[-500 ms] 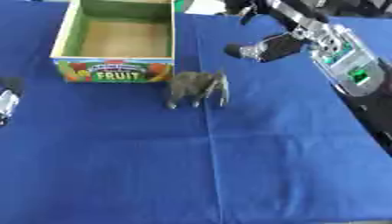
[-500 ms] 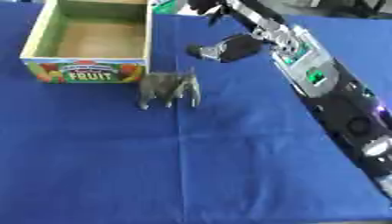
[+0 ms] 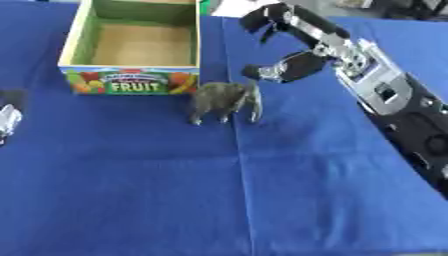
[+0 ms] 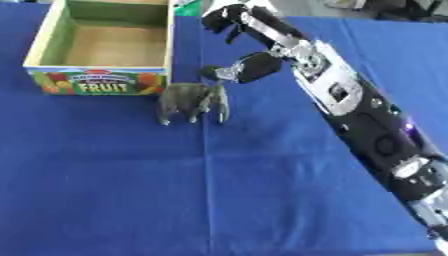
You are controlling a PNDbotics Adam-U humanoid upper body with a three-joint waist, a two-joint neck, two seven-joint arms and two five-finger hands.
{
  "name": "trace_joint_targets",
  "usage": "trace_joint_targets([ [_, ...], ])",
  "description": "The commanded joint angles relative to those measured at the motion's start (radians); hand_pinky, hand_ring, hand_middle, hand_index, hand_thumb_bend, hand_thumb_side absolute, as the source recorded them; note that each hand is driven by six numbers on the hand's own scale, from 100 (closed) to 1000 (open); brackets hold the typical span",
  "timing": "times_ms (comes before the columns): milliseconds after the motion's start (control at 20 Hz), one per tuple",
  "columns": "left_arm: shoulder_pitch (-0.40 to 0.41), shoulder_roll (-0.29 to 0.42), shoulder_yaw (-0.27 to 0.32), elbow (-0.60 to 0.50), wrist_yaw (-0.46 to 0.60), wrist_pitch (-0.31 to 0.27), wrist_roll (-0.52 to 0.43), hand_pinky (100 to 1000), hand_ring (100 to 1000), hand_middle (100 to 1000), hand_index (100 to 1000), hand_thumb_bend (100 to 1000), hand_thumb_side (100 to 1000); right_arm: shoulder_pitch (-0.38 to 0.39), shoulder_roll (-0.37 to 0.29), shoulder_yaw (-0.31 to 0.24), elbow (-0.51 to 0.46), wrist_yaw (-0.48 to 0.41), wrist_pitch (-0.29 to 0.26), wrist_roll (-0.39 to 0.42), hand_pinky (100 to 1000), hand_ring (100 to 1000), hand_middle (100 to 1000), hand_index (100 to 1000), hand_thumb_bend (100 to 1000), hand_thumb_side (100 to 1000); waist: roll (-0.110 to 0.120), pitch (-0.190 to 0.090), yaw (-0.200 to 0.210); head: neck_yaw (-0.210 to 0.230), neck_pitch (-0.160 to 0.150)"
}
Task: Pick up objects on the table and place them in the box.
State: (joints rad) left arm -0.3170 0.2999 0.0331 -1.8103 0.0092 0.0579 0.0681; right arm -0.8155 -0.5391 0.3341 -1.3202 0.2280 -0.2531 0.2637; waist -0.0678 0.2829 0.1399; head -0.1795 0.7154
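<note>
A grey toy elephant (image 3: 223, 100) stands upright on the blue cloth, just in front of the right front corner of the cardboard fruit box (image 3: 131, 81). The box is open-topped and nothing shows inside it. My right hand (image 3: 313, 41) hovers above and to the right of the elephant, open, its fingers (image 3: 262, 19) spread toward the far edge and its thumb (image 3: 293, 67) hanging close over the elephant's head, apart from it. My left hand (image 3: 7, 119) shows only as a sliver at the left edge.
The blue tablecloth (image 3: 175, 200) covers the whole table. My right forearm (image 4: 367, 130) runs diagonally across the right side. A few unclear items lie beyond the far edge behind the box.
My right hand has dropped a little, down and left toward the elephant. The elephant and the box have not moved.
</note>
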Motion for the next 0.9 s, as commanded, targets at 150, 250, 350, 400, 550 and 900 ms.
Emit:
trace_joint_targets([
  [150,-0.011,0.016,0.0,-0.012,0.004,-0.002,-0.002,468,607,571,690,441,100,-0.02,0.009,0.001,0.036,0.04,-0.016,0.019,670,795,757,864,493,426,0.004,-0.02,0.002,-0.005,-0.008],
  [250,-0.011,0.016,0.0,-0.011,0.004,-0.001,-0.002,468,607,571,690,440,100,-0.02,0.018,0.003,0.051,0.05,-0.02,0.023,670,794,754,863,492,427,0.004,-0.019,0.003,-0.005,-0.007],
  [350,-0.011,0.015,0.0,-0.011,0.004,-0.001,-0.002,468,607,571,690,440,100,-0.02,0.027,0.005,0.067,0.06,-0.023,0.027,671,793,751,863,516,388,0.004,-0.019,0.004,-0.005,-0.007],
  [400,-0.011,0.015,0.0,-0.011,0.004,-0.001,-0.002,468,607,571,690,439,100,-0.02,0.031,0.006,0.075,0.064,-0.025,0.029,671,792,751,863,490,429,0.004,-0.018,0.004,-0.005,-0.007],
  [550,-0.01,0.015,0.0,-0.011,0.004,-0.001,-0.002,468,607,571,690,439,100,-0.019,0.043,0.009,0.097,0.079,-0.031,0.036,671,792,751,864,490,430,0.005,-0.018,0.004,-0.006,-0.006],
  [900,-0.01,0.015,-0.001,-0.01,0.005,-0.001,-0.003,468,607,571,690,437,100,-0.02,0.065,0.013,0.132,0.107,-0.046,0.044,671,791,747,863,487,432,0.007,-0.017,0.006,-0.007,-0.004],
])
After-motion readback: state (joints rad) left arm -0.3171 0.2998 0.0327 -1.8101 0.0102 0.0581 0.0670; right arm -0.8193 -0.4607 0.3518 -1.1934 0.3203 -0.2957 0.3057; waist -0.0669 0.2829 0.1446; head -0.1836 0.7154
